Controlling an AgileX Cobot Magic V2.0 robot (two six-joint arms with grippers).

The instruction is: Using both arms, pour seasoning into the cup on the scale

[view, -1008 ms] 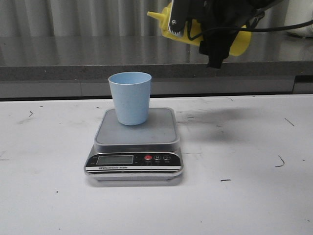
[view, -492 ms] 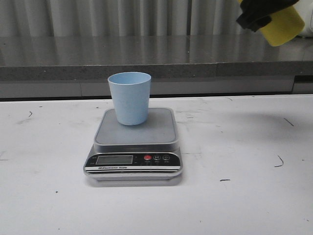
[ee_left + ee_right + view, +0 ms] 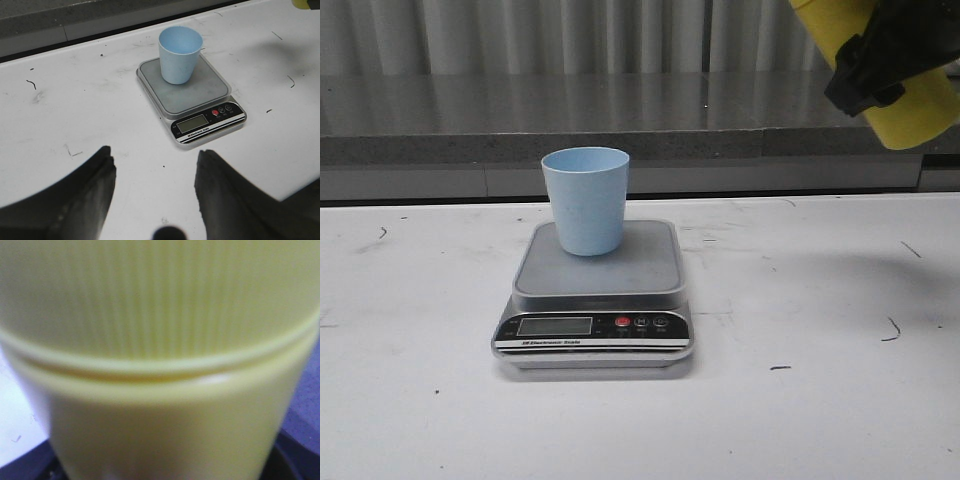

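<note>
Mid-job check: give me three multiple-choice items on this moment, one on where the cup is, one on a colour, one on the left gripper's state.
1. Where does the cup stand?
A. on the scale's platform
B. on the bare table beside the scale
C. on the rear ledge

2. What colour is the squeeze bottle?
A. red
B. yellow
C. white

3. How is the left gripper?
A. shut on the cup
B. shut on nothing
C. open, holding nothing

Answers: 1 A, the cup sits on the scale, toward its back left. 2 B, yellow in the front and right wrist views. 3 C, its fingers stand apart over the table with nothing between.

Front, left wrist: shared scale (image 3: 595, 295)
</note>
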